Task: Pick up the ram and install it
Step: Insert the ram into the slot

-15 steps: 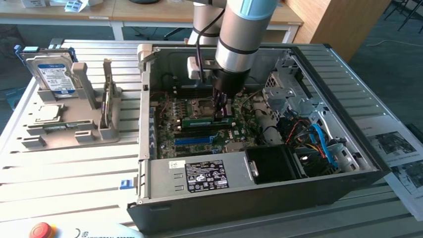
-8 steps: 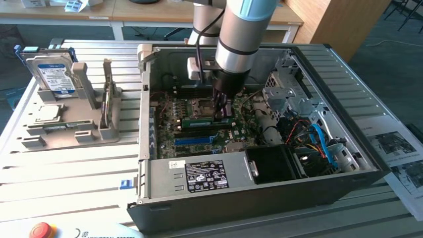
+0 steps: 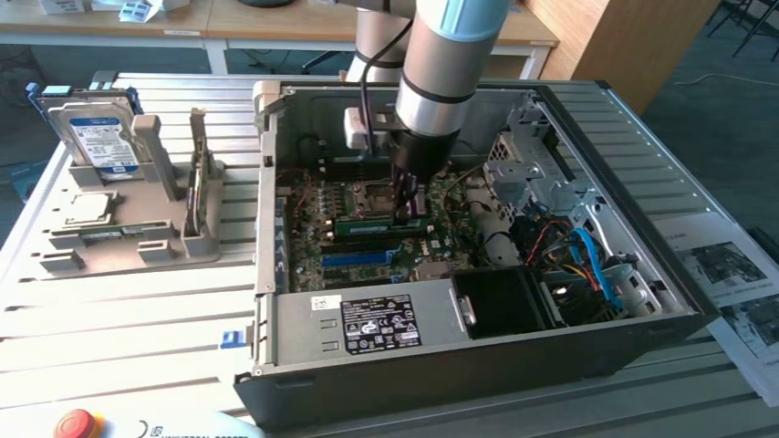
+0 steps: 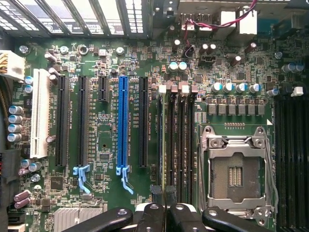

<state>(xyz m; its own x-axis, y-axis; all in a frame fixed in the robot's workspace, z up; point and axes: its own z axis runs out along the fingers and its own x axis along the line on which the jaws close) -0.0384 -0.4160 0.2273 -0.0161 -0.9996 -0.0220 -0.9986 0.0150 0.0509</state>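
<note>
**Metal table (image 3: 109, 310), open PC case (image 3: 512, 356): one ram stick (image 3: 365, 223) under one claw (image 3: 408, 212)**

Claw is hanging inside the case, jaws standing narrow, apparently pinching the stick's top edge. Stick is sitting directly below the tips, long axis running sideways across the claw.

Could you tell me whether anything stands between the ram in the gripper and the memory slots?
Nothing visible does. The gripper holds the ram edge-down right at the black memory slots beside the open processor socket, and no cable crosses those slots. Whether the ram is already seated cannot be told.
</note>
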